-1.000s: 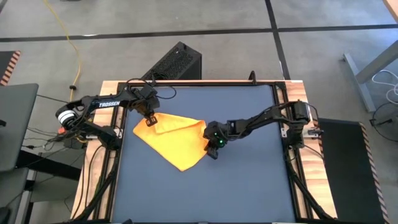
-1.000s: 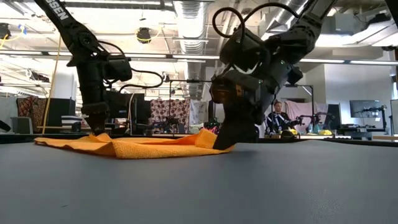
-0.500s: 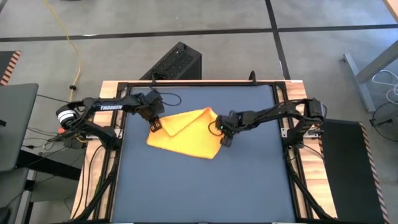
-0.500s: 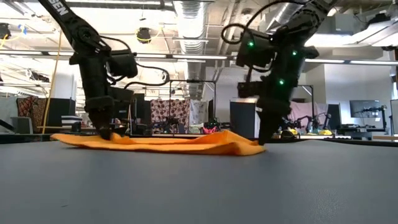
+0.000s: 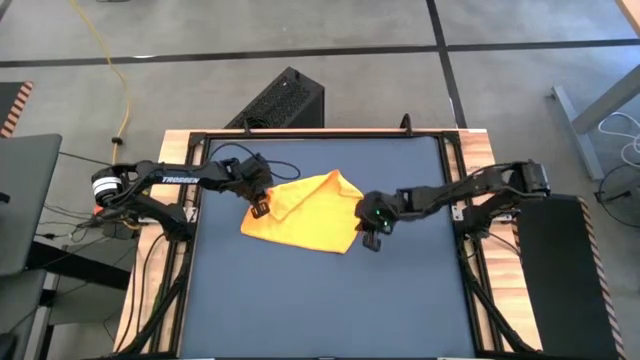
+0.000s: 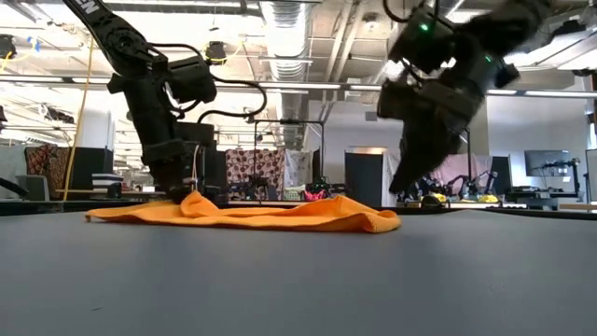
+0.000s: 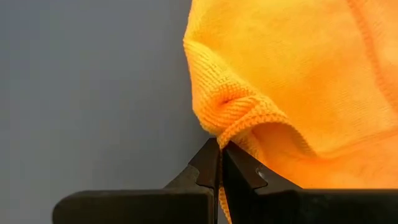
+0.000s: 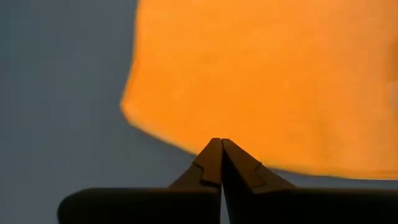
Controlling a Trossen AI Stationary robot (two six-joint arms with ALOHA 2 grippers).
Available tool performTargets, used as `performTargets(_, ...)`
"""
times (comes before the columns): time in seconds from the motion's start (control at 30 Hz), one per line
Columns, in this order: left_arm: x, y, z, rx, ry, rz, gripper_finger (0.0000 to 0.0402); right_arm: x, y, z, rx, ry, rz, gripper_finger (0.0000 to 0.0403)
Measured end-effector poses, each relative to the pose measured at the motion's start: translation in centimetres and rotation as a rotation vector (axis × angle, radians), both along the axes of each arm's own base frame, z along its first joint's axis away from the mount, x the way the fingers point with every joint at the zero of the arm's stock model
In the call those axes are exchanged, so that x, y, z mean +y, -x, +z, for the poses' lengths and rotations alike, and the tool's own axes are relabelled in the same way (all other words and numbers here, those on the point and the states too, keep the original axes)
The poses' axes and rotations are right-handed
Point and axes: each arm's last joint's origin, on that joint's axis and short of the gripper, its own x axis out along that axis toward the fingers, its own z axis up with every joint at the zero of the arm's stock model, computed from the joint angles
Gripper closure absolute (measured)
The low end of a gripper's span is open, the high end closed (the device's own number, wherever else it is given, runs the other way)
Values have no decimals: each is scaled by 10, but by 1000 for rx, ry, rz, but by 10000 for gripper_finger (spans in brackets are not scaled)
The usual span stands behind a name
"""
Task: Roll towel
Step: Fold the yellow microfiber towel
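Left gripper (image 5: pixel 259 207) jaws clenched on soft yellow-orange towel (image 5: pixel 305 212) edge, mid dark-blue tabletop (image 5: pixel 320 300); my right gripper (image 5: pixel 371 234) jaws shut, empty, beside towel. Risk: one-sided pull bunches cloth, skews roll.

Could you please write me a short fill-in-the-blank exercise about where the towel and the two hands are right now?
1. The left hand is shut on the edge of the ____.
2. The right hand is shut, off the cloth, and holds ____.
3. The towel lies on the dark ____ table.
4. In the high view, the towel lies ____ the two hands.

Missing words: towel; nothing; blue; between
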Motion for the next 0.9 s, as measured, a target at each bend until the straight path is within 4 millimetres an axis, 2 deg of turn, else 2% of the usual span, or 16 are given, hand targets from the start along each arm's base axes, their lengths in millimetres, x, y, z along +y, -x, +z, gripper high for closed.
performTargets(0.23,1,11,-11,45,12,12,401,17,-16,-34,-55,-57,-3,383)
performTargets(0.33,1,17,-16,45,32,25,401,23,-22,-46,-14,-65,2,382)
performTargets(0.47,-1,20,-20,55,50,25,401,23,-19,-54,67,-91,-22,383)
performTargets(0.7,0,17,-19,18,41,43,401,18,-3,-34,122,-81,-10,382)
performTargets(0.8,1,16,-19,-1,36,50,401,13,7,-19,112,-85,-33,382)
performTargets(0.9,1,15,-19,-6,34,51,401,12,12,7,22,-88,-34,381)
